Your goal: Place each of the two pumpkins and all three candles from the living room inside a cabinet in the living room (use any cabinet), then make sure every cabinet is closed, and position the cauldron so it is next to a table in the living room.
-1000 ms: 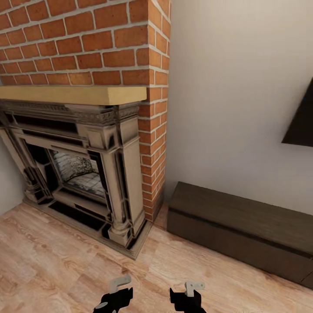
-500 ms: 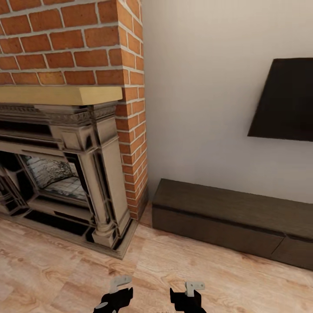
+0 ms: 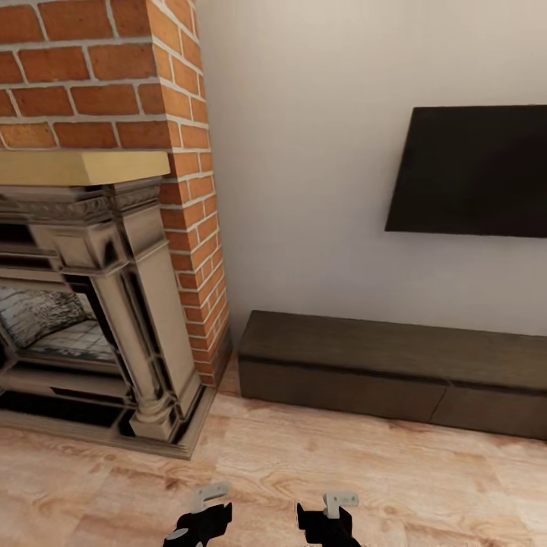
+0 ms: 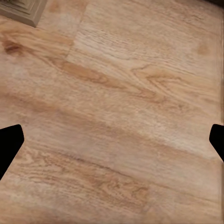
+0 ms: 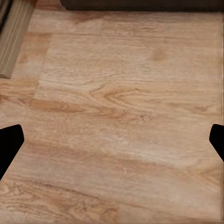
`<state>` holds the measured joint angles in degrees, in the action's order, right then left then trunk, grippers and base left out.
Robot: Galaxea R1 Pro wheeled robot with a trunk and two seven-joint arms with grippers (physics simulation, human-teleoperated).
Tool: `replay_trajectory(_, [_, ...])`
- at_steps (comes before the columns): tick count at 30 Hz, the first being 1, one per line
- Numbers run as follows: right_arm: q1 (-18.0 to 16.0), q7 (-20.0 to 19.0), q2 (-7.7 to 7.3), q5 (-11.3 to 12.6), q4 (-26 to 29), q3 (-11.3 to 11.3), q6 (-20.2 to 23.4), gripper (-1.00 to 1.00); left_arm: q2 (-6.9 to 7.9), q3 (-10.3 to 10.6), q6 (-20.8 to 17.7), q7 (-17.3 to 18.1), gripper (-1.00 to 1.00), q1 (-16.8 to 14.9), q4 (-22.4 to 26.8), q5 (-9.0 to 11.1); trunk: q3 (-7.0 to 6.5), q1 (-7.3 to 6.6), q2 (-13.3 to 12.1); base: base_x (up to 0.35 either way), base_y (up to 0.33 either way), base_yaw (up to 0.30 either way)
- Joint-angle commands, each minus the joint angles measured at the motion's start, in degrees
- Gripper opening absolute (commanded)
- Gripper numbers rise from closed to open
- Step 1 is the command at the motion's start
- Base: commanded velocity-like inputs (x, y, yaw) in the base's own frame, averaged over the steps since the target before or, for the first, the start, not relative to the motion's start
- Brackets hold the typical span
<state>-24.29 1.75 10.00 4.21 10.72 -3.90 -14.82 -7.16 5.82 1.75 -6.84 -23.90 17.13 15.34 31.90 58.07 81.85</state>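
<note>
Two grippers sit low at the bottom edge of the head view, the left gripper (image 3: 199,510) and the right gripper (image 3: 328,513), both over a light wooden plank floor (image 3: 304,471). In each wrist view the two black fingertips (image 4: 10,142) (image 5: 10,140) stand wide apart at the edges of the picture, with bare floor between them — both claws are spread open and hold nothing.

Ahead, the cabinet (image 3: 395,372) lies long and low against a pale wall (image 3: 304,152), its dark-brown fronts shut and split by a thin seam. Its flat top carries nothing. A black flat screen (image 3: 471,171) hangs on the wall above it. Beside the cabinet's left end rises a red brick chimney (image 3: 114,76) with a pale wooden mantel (image 3: 83,167) and a carved stone fireplace (image 3: 99,319) — its base rests on the floor.
</note>
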Motion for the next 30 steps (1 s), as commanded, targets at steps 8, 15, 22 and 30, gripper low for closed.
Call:
replay_trajectory(8, [-0.05, 0.18, 0.00, 0.45, -0.08, -0.41, -0.21, 1.00, 0.04, 0.51, 0.20, -0.37, 1.00, -0.06, 0.01, 0.54, 0.05, 0.00, 0.03, -0.001, 0.000, -0.279])
replay_trajectory(15, [-0.05, 0.18, 0.00, 0.45, -0.08, -0.41, -0.21, 1.00, 0.04, 0.49, 0.22, -0.37, 1.00, -0.06, 0.01, 0.56, 0.05, 0.00, 0.03, 0.000, 0.000, -0.279])
replay_trajectory(22, [-0.05, 0.18, 0.00, 0.45, -0.08, -0.43, -0.21, 1.00, 0.09, 0.48, 0.25, -0.37, 1.00, -0.04, 0.01, 0.56, 0.05, 0.00, 0.03, 0.000, 0.000, -0.256])
replay_trajectory(30, [-0.05, 0.18, 0.00, 0.45, -0.07, -0.49, -0.29, 1.00, 0.12, 0.44, 0.25, -0.37, 1.00, -0.08, 0.01, 0.56, 0.05, 0.00, 0.03, 0.002, 0.007, -0.033])
